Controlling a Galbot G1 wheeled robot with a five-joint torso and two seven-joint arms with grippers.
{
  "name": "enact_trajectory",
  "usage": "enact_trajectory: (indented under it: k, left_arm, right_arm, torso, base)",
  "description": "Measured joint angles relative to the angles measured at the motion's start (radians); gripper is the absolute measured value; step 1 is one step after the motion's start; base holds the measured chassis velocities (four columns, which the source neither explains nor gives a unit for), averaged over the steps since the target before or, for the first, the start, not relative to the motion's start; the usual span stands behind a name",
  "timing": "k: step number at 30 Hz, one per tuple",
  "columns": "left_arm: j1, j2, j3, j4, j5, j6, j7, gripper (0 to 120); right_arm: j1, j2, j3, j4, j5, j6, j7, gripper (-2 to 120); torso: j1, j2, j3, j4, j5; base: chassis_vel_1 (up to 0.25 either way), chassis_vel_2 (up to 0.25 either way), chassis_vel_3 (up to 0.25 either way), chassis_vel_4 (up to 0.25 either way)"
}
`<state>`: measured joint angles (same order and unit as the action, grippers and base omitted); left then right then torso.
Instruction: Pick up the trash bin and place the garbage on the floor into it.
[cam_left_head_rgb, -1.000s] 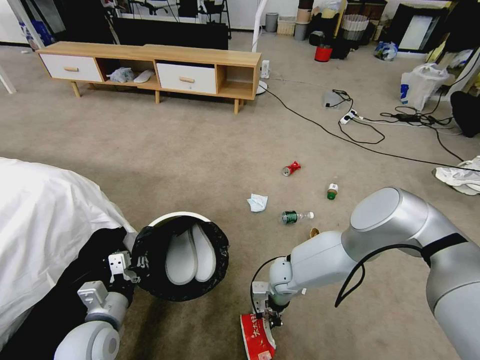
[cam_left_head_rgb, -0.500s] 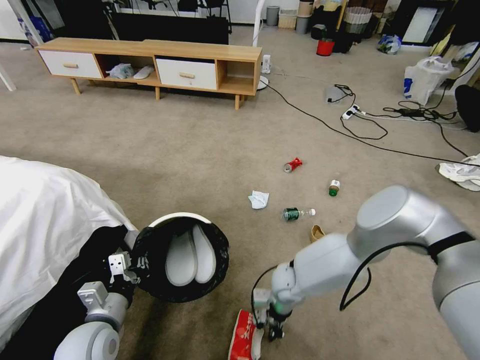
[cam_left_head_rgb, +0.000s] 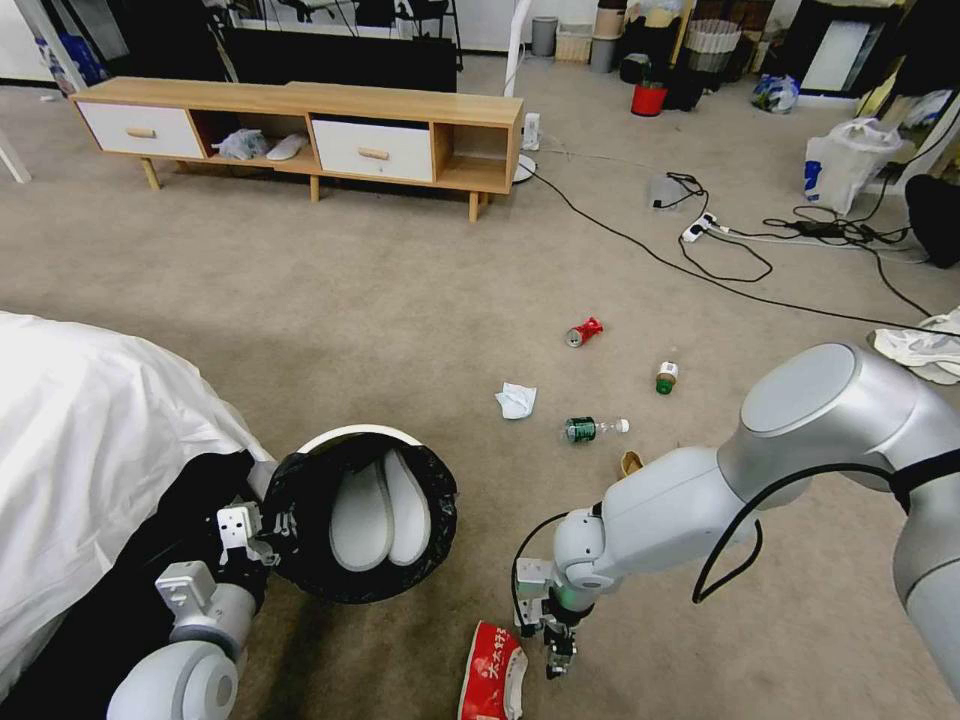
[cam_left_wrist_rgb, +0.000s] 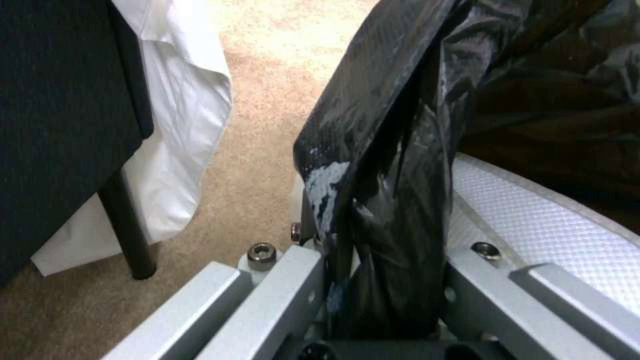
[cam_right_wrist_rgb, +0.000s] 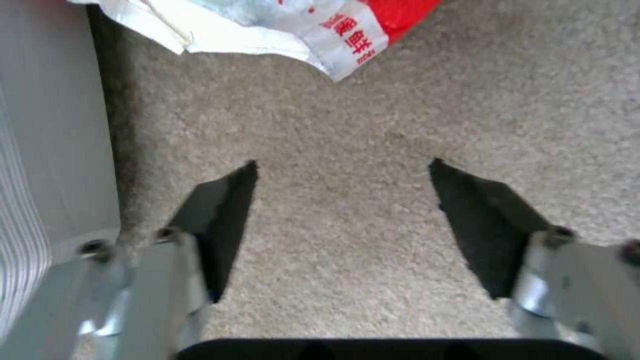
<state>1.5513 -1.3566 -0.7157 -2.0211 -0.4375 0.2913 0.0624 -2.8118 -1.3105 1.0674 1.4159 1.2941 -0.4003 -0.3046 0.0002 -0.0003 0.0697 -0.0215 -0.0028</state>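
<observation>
Trash bin (cam_left_head_rgb: 362, 512), white with a black bag (cam_left_wrist_rgb: 393, 165) lining, hung tilted just above the floor (cam_left_head_rgb: 400, 300) beside a bed with a white sheet (cam_left_head_rgb: 80, 450); two pale insoles lay inside. Left gripper (cam_left_head_rgb: 262, 528) was clenched on its rim, fingers (cam_left_wrist_rgb: 280, 290) pinching rim and bag between them. Right gripper (cam_right_wrist_rgb: 343, 225) pointed down at the carpet with fingers (cam_right_wrist_rgb: 220, 220) spread wide, nothing between them, touching nothing visible. Red-and-white wrapper (cam_left_head_rgb: 492, 672) lay flat on the floor just beside those fingers, apart from them. Farther out on the carpet: green bottle (cam_left_head_rgb: 592, 429), white tissue (cam_left_head_rgb: 516, 400), crushed red can (cam_left_head_rgb: 583, 332), small green-capped bottle (cam_left_head_rgb: 665, 377), brown carton (cam_left_head_rgb: 630, 462).
</observation>
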Motion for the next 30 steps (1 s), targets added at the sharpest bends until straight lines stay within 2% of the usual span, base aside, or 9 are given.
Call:
enact_trajectory:
  k: [1, 5, 7, 18, 30]
  left_arm:
    - [0.000, 0.000, 0.000, 0.000, 0.000, 0.000, 0.000, 1]
    - [-0.002, 0.000, 0.000, 0.008, 0.000, 0.000, 0.000, 1]
    - [-0.003, 0.000, 0.000, 0.009, 0.001, 0.000, 0.000, 1]
    - [-0.015, -0.001, -0.005, 0.030, 0.004, 0.000, -0.002, 1]
    - [-0.023, -0.001, -0.023, 0.039, -0.001, 0.002, -0.006, 1]
  right_arm:
    - [0.000, 0.000, 0.000, 0.000, 0.000, 0.000, 0.000, 73]
    - [0.019, 0.005, 0.004, 0.011, 0.001, 0.000, 0.002, 93]
    - [0.024, 0.005, 0.006, 0.012, 0.000, 0.000, 0.001, 98]
    - [0.059, -0.024, 0.003, 0.004, -0.025, -0.007, -0.017, 100]
    - [0.021, -0.092, -0.007, -0.058, -0.169, -0.007, -0.066, 100]
  torso:
    - [0.000, 0.000, 0.000, 0.0000, 0.0000]
    - [0.000, 0.000, 0.000, 0.0000, 0.0000]
    - [0.000, 0.000, 0.000, 0.0000, -0.0001]
    - [0.000, 0.000, 0.000, 0.0001, -0.0001]
    - [0.000, 0.000, 0.000, 0.0000, 0.0000]
  base:
    - [0.000, 0.000, 0.000, 0.000]
    - [0.000, 0.000, 0.000, 0.000]
    - [0.000, 0.000, 0.000, 0.000]
    - [0.000, 0.000, 0.000, 0.000]
    - [0.000, 0.000, 0.000, 0.000]
